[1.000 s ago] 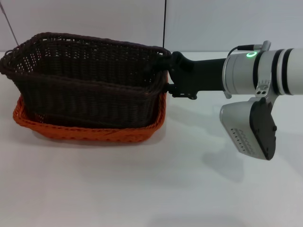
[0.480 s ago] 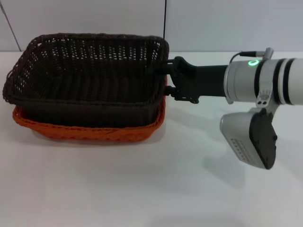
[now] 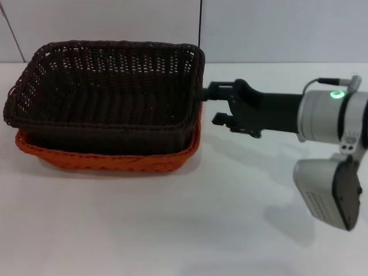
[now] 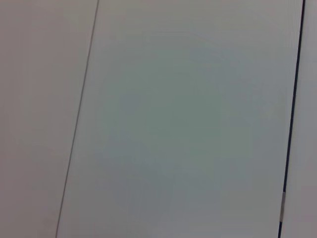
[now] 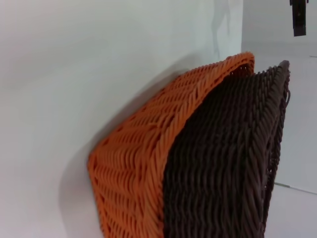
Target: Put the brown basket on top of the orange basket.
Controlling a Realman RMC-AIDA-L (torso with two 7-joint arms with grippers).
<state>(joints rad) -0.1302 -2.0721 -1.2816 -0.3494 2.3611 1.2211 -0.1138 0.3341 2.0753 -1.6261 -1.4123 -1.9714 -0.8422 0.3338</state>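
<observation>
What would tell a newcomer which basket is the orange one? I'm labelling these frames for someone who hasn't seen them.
On the white table, two woven baskets sit nested at the robot's left, beside the open right gripper. The orange basket is the lower one, with only its bright rim and lower wall showing. The brown basket sits inside it, dark and almost black.

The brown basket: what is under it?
The orange basket lies under the brown basket, which sits nested in it. Only its rim and upper sides show; its floor is covered.
</observation>
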